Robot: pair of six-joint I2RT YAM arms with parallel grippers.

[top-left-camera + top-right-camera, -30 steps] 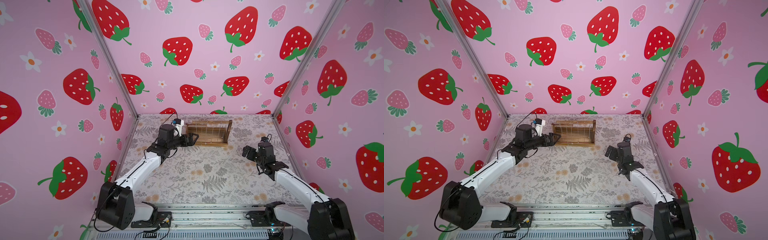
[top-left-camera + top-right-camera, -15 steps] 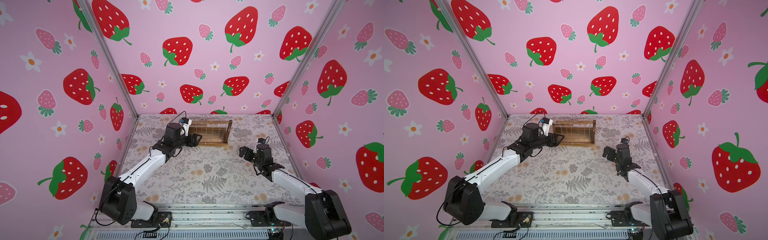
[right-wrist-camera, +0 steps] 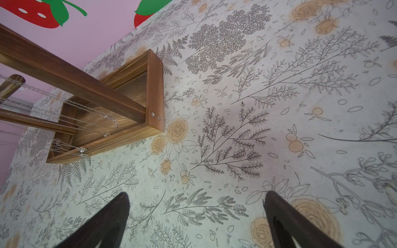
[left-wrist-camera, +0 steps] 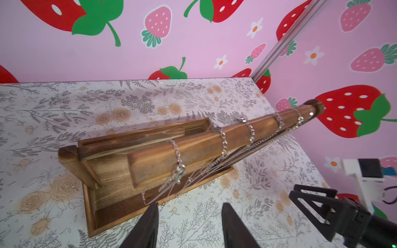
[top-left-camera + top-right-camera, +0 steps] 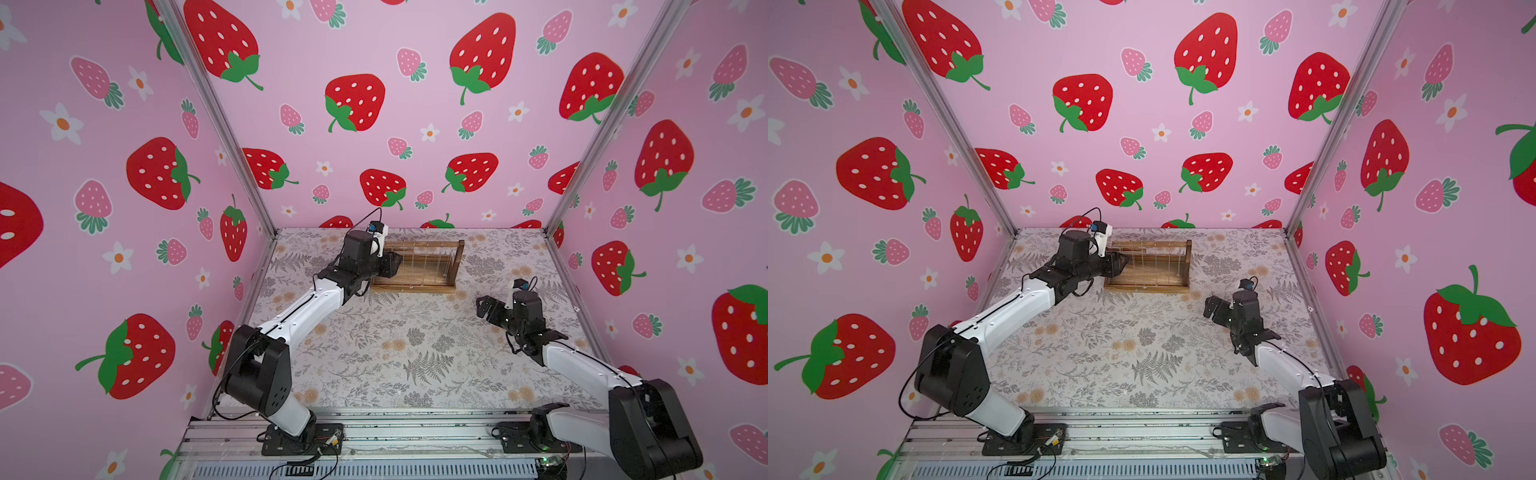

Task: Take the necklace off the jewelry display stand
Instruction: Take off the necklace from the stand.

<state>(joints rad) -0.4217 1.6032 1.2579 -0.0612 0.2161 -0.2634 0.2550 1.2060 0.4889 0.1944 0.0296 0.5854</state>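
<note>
The left arm (image 5: 307,307) reaches across the floral-print table (image 5: 415,353) toward the back wall. Its left tool (image 5: 392,266) sits at the left end of the jewelry display stand (image 5: 415,286), level with the space between the top bars and the tray base in both top views. In the left wrist view the left tool (image 4: 189,206) has its two dark fingers (image 4: 148,225) parted. Bare table shows in the gap and nothing is gripped between them.

The stand is at the back of the table, close to the rear wall and a little left of the middle, with its long side facing the arms. It is brown wood, with a rectangular tray base, an upright at each end and horizontal bars across the top. Several thin silver necklaces (image 4: 223,141) loop over the nearer bar and hang down into the tray. The nearest necklace (image 4: 178,158) lies at the free end of that bar, and its hanging loop ends just beside the tip of one left finger. Whether they touch cannot be told.

Farther right, well apart from the stand, the right tool (image 5: 484,305) hovers over the table with its fingers spread wide and empty. In the right wrist view the right tool (image 3: 195,193) frames only printed table, with the stand's right end (image 3: 154,85) beyond it.
</note>
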